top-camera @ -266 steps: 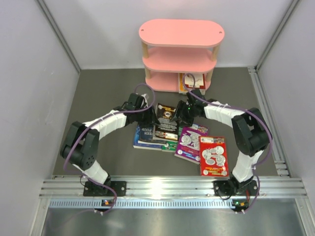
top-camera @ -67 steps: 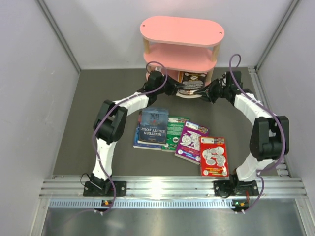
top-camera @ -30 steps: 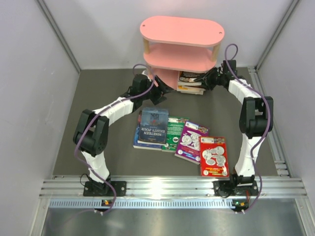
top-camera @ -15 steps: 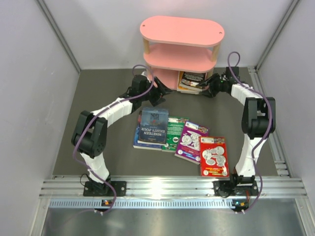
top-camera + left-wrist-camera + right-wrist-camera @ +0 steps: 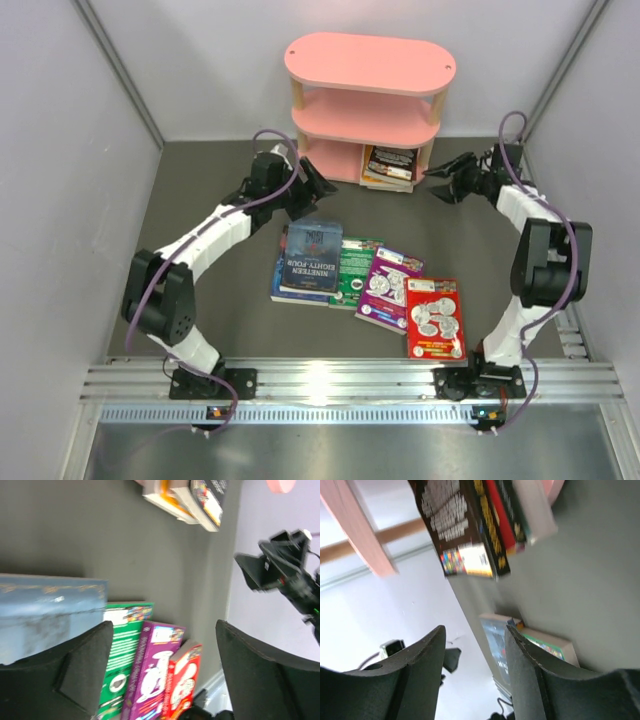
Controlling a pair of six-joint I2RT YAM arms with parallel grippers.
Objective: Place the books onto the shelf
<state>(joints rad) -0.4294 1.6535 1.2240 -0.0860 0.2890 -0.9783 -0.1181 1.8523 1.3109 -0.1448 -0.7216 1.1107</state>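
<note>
A: Fig. key: books?
B: 1 stack (image 5: pixel 390 165) on bottom board of shelf (image 5: pixel 368 62), 12 o'clock. On table (image 5: pixel 200 200), centre toward 5 o'clock: blue book (image 5: pixel 310 255), green book (image 5: pixel 351 272), purple book (image 5: pixel 388 288), red book (image 5: pixel 435 318).
A: Grippers?
B: L gripper (image 5: pixel 315 190), shelf's 8 o'clock: fingers apart, empty. R gripper (image 5: pixel 440 183), 4 o'clock: same.

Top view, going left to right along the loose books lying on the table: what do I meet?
A blue-grey paperback titled Nineteen Eighty Four, lying on top of another book → green paperback → purple paperback with white round pictures → red paperback with white round pictures.
</note>
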